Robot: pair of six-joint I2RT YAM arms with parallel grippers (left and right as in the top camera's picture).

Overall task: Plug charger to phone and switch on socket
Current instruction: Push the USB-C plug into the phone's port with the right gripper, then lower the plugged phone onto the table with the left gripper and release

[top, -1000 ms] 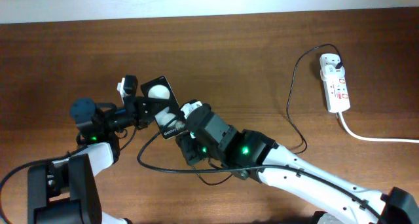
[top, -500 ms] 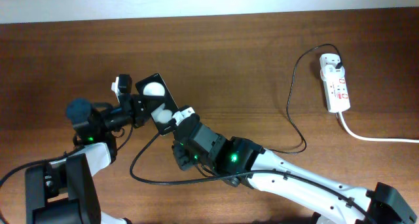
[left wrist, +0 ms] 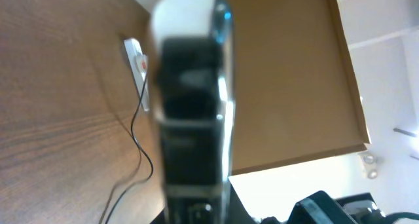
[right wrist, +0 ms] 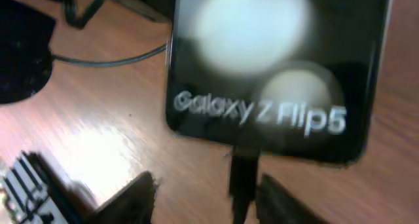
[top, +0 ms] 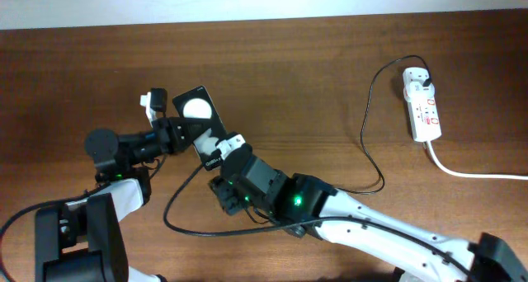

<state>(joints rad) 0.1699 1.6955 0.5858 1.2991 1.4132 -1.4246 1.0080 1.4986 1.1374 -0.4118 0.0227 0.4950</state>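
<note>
Left gripper clamped the Galaxy Z Flip5 phone; charger connector touched its near edge, right gripper grip unclear.

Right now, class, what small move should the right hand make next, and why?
Probably open further and back away from the charger tip in the bottom edge of the phone. The left hand holds the phone, and the tip sits at that edge, apparently already seated, as the right hand opens to let go.
</note>
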